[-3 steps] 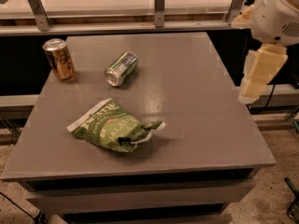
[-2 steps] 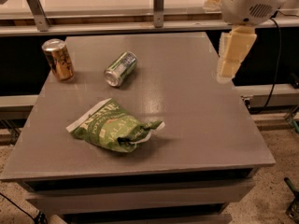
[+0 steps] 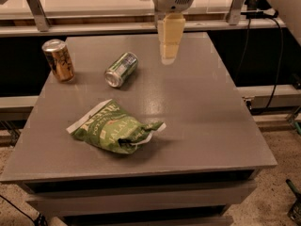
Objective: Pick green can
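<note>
The green can lies on its side on the grey table, at the back left, its silver end facing the front left. My gripper hangs over the back middle of the table, to the right of the can and apart from it. Its cream-coloured fingers point downward above the tabletop. It holds nothing that I can see.
A gold-brown can stands upright at the table's back left corner. A green chip bag lies front left of centre. A white counter with metal rails runs behind the table. Cables hang at the right.
My gripper has swung from beyond the table's right edge leftward to above the back middle of the table. The cans and bag have not moved.
</note>
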